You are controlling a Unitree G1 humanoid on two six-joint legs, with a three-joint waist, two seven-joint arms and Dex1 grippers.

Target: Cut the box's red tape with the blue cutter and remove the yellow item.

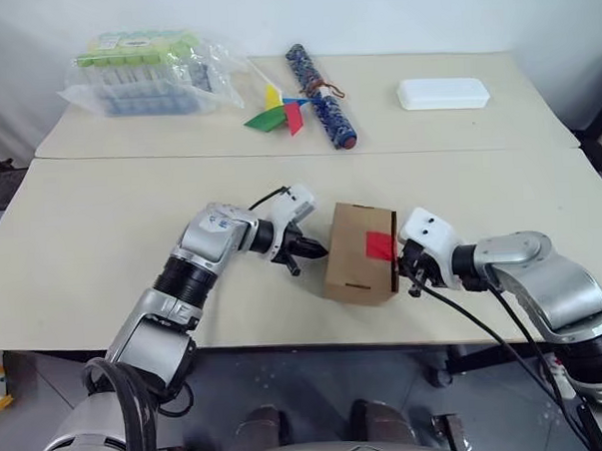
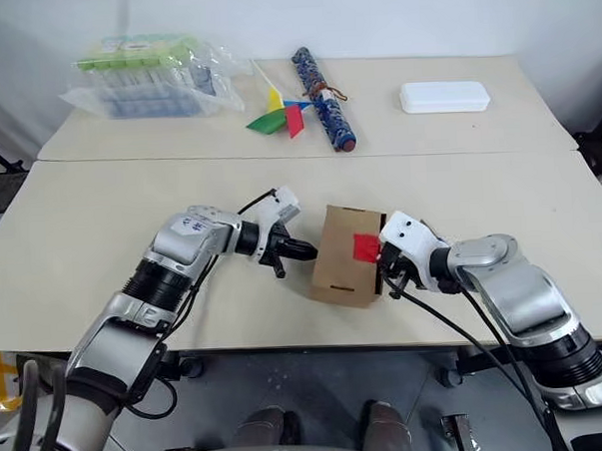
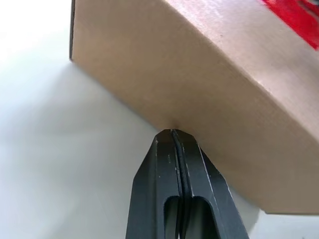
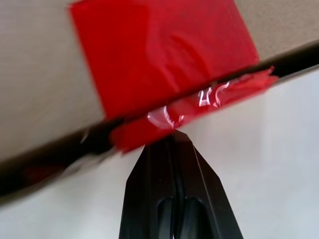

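Right wrist view — red tape [image 4: 159, 69] at closed right end effector [image 4: 173, 133] tips

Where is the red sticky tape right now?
In the head view, the small red square tape sits on the right edge of the brown cardboard box, near the table's front edge, between the two black-fingered grippers and right beside the shut right gripper.

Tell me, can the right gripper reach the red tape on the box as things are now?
Probably yes. The right gripper, shut, has its tips right at the red tape on the box edge, nothing between them.
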